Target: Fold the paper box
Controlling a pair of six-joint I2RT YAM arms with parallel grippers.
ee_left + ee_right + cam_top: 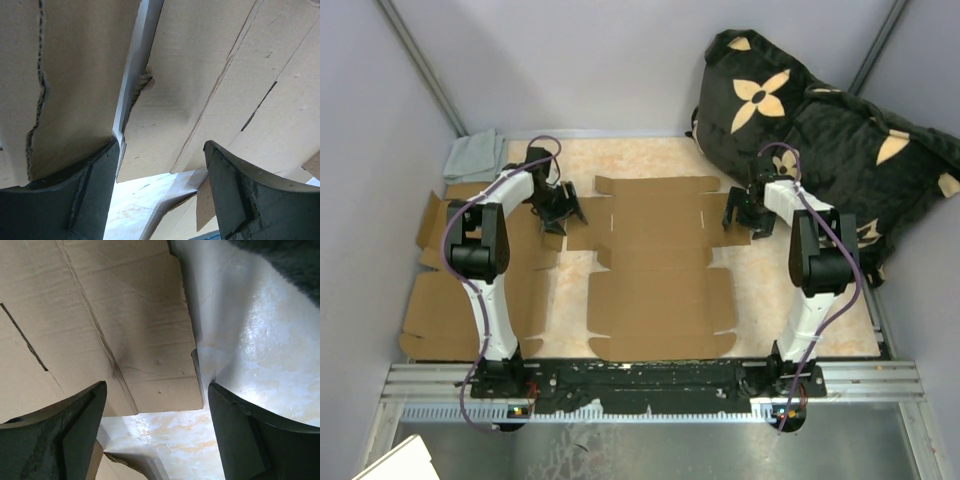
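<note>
The paper box (658,265) is a flat brown cardboard blank lying unfolded in the middle of the table. My left gripper (560,212) hovers low over its left side flap, jaws open. In the left wrist view that flap (200,90) fills the space beyond the open left gripper (160,150), with nothing between the fingers (75,195). My right gripper (745,215) is at the box's right side flap. From the right wrist the flap's corner (125,315) lies just ahead of the open right gripper (155,390), with bare table between the fingers (255,440).
A second flat cardboard blank (450,290) lies at the left, under the left arm, and its edge (75,75) is beside the left gripper. A grey cloth (473,155) sits at the back left. A black cushion with beige flowers (820,130) leans at the back right.
</note>
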